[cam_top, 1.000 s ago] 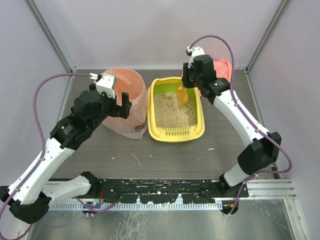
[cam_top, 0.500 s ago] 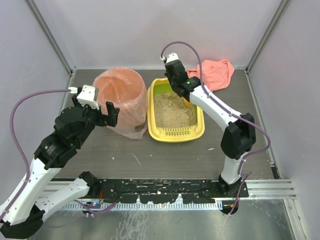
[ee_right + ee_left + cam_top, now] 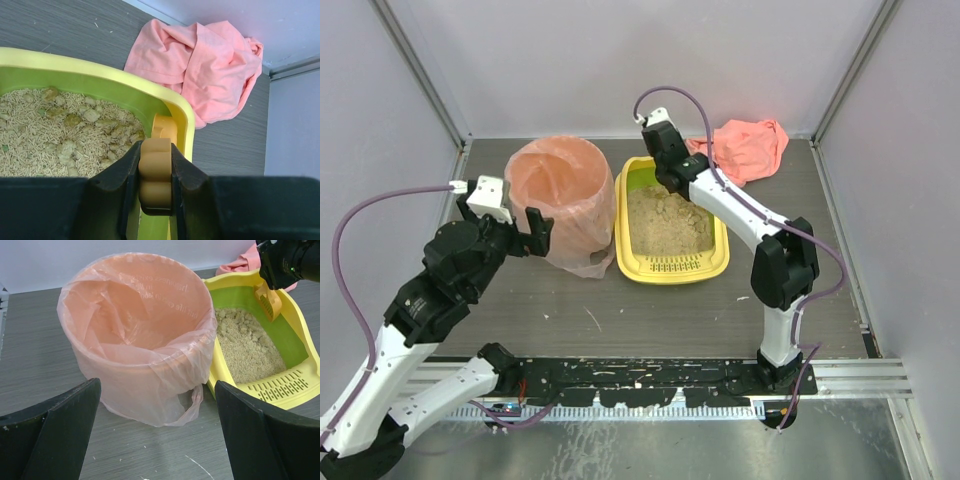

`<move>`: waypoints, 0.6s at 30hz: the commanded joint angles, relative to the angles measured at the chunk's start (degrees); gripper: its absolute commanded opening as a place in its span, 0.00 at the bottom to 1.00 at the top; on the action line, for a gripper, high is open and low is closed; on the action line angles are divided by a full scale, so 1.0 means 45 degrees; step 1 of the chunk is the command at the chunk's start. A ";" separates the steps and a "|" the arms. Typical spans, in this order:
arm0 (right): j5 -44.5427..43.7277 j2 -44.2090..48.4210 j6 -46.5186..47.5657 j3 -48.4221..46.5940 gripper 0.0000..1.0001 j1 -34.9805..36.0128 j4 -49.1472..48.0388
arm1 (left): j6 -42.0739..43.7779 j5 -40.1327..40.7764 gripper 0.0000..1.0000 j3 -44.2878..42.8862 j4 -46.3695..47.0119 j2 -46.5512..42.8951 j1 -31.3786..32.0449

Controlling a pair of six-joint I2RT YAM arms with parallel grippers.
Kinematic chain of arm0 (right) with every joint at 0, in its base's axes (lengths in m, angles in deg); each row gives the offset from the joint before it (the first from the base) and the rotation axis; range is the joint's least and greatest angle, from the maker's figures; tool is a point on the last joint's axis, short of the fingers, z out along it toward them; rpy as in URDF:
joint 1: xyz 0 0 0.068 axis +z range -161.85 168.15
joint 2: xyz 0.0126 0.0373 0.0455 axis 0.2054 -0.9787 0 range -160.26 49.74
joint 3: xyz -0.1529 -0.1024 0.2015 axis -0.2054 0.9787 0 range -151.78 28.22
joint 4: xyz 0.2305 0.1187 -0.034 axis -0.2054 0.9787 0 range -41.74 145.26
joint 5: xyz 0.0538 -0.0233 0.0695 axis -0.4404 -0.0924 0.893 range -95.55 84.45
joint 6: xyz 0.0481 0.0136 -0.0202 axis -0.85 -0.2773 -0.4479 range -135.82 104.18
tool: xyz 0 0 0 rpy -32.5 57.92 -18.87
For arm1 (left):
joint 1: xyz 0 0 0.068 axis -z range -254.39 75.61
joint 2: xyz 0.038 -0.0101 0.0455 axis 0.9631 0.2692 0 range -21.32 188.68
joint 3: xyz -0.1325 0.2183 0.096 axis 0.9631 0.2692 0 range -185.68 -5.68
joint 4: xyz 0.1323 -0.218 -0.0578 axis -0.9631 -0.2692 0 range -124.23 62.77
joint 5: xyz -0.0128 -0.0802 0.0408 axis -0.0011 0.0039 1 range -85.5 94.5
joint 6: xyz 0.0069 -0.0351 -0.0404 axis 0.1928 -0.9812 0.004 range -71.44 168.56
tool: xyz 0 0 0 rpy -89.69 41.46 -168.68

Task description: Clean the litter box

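Observation:
The yellow litter box [image 3: 672, 266], green inside and holding beige litter, lies mid-table; it also shows in the left wrist view [image 3: 295, 386] and the right wrist view [image 3: 100, 66]. My right gripper [image 3: 667, 168] [image 3: 155, 149] hangs over the box's far end, shut on the handle of an orange scoop [image 3: 156, 167]. The scoop's slotted head [image 3: 268, 299] points down inside the far right corner, just above the litter. My left gripper [image 3: 520, 228] [image 3: 156, 405] is open and holds nothing, hovering on the near left side of the bin.
A round bin lined with a pink bag [image 3: 558, 185] [image 3: 135, 315] stands touching the box's left side. A pink cloth [image 3: 750, 145] [image 3: 205, 65] lies crumpled at the back right. Small white crumbs dot the dark tabletop [image 3: 620, 320].
The right arm has moved down at the box's far end, carrying the scoop. My left gripper has drawn back left and toward the near side, off the bin's rim.

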 commanded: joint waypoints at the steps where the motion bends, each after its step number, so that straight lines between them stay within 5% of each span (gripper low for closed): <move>1: -0.0466 0.0049 0.0381 0.0273 0.01 0.0067 -0.1434 | 0.0037 0.0152 0.98 0.0069 0.0532 0.0027 -0.0081; 18: 0.3107 -0.0098 -0.1110 0.0065 0.01 -0.0281 -0.0885 | -0.0170 0.0131 0.98 -0.0003 0.0479 0.0054 -0.0080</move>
